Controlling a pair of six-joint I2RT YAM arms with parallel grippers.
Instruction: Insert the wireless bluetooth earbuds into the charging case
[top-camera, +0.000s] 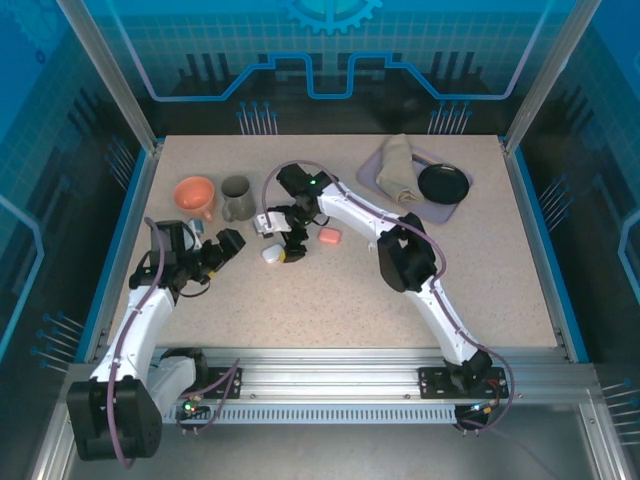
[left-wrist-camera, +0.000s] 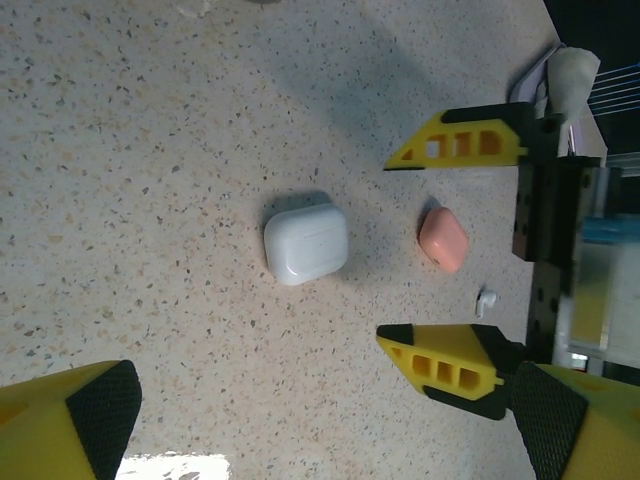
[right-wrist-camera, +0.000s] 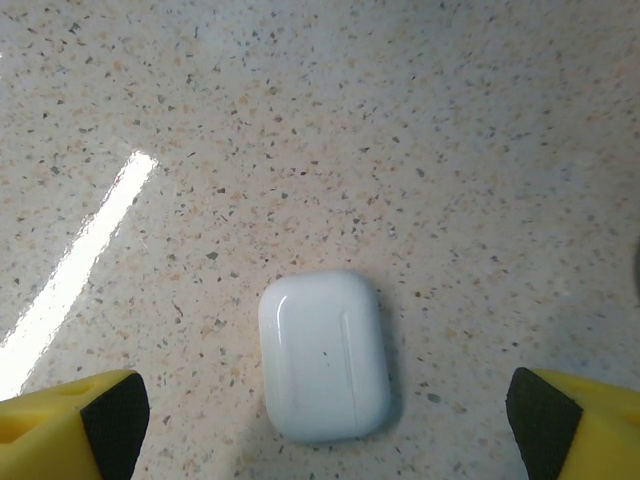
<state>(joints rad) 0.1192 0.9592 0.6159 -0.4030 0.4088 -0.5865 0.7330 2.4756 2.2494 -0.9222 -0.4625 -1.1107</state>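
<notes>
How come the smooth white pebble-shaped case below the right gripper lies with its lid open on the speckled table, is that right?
No, the lid is shut: the right wrist view shows the smooth white pebble-shaped case as one closed shell. It does lie on the speckled table below the open right gripper.

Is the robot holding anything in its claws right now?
Nothing. The left gripper and right gripper are both open; the white case lies untouched.
</notes>
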